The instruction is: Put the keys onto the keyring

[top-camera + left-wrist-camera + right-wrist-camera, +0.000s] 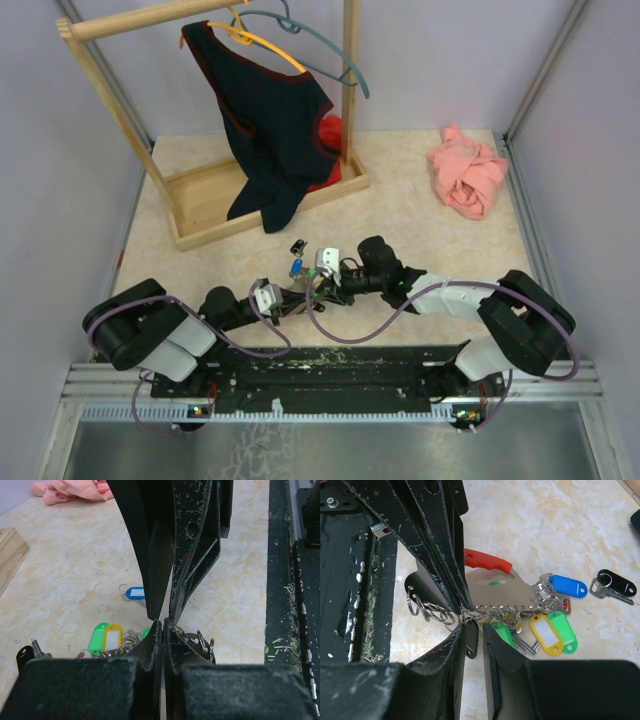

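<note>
The work surface is a beige marbled tabletop (450, 240) enclosed by pale lilac walls. In the overhead view a wooden clothes rack (200, 205) stands at 11 o'clock and carries a dark garment (265, 120) on a hanger, with a red cloth (328, 132) beside it. A crumpled pink cloth (468, 178) lies at 1 o'clock. Both arms reach in from 7 and 5 o'clock and meet at the centre of the table.

Left gripper (461, 609): the fingers are pressed fully together. Their tips are closed on the keyring (492, 611), a chain of linked silvery rings running from 9 to 3 o'clock across the right wrist view.

Right gripper (479, 629): the fingers stand a narrow gap apart, with tabletop visible between them. The tips sit just below the chain, directly opposite the left tips. Whether they touch the chain cannot be told.

The keys (530, 642) lie bunched on the tabletop at the 3 o'clock end of the chain. A yellow tag (545, 634) and a green tag (563, 631) lie side by side, with a blue tag (568, 586) at 12 o'clock from them. A black-headed key (615, 585) lies apart, further toward 3 o'clock, clear of the bunch. A flat pale piece with a red edge (487, 561) lies just behind the chain, beside the left fingers; what it is cannot be determined.
</note>
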